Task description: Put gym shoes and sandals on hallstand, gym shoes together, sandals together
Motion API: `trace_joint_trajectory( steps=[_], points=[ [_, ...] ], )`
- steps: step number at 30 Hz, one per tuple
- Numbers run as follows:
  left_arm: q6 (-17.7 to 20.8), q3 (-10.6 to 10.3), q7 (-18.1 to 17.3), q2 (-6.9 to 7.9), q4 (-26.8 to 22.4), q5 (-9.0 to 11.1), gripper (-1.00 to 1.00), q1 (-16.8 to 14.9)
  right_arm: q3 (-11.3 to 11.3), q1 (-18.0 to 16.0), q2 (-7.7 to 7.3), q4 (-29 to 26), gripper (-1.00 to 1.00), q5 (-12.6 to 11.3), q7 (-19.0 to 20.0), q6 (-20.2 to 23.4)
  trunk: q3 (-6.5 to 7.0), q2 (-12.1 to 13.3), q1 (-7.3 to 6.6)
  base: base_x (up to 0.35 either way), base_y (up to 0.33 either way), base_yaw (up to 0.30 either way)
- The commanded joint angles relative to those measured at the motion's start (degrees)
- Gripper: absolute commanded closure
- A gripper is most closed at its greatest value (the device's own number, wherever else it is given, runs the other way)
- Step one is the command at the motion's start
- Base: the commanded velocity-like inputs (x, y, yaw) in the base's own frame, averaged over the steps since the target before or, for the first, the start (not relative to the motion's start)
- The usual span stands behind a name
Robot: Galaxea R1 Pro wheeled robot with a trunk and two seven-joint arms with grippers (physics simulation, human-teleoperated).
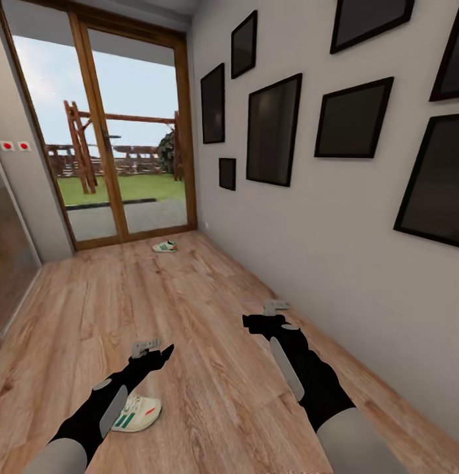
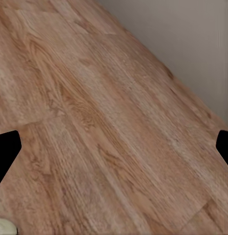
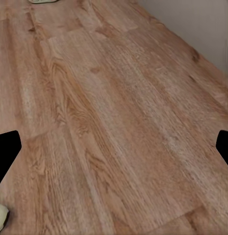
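Two gym shoes lie on the corridor floor (image 1: 209, 309). One gym shoe (image 1: 164, 246) sits far ahead by the glass door; its edge is also in the right wrist view (image 3: 42, 1). The other gym shoe (image 1: 138, 413) lies close by, partly under my left forearm, and its pale toe shows in both wrist views (image 2: 3, 226) (image 3: 0, 216). My left gripper (image 1: 158, 355) (image 2: 114, 147) hovers open over bare planks just beyond this shoe. My right gripper (image 1: 255, 322) (image 3: 114, 147) is open above the floor near the right wall. The sandals and the hallstand are out of view.
A wooden-framed glass door (image 1: 127, 145) closes the corridor's far end. The grey right wall (image 1: 321, 230) carries several dark picture frames and runs close to my right arm. A glass panel (image 1: 8, 243) stands at the left.
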Motion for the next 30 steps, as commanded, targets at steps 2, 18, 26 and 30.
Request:
trace_joint_trajectory(
  steps=[2,18,26,30],
  points=[
    [0.1,0.1,-0.3,-0.01,0.0,0.4,-1.0,0.0,0.1,-0.1,0.0,0.0,-1.0,-0.6,-0.6,0.2,-0.06,0.0,-0.01,0.004,0.35,-0.252],
    [0.1,0.1,-0.3,-0.02,0.0,0.5,-1.0,0.0,0.1,-0.1,0.0,-0.1,-1.0,-0.6,-0.6,0.2,-0.06,0.0,-0.01,0.023,0.349,-0.092],
    [0.1,0.1,-0.3,-0.02,0.0,0.4,-1.0,0.0,0.1,-0.1,0.0,-0.1,-1.0,-0.6,-0.6,0.2,-0.06,0.0,-0.01,0.0,0.216,0.163],
    [0.1,0.1,-0.3,-0.02,0.0,0.4,-1.0,0.0,0.1,-0.1,0.0,-0.1,-1.0,-0.6,-0.6,0.2,-0.06,0.0,-0.01,0.0,0.032,0.072]
  ],
)
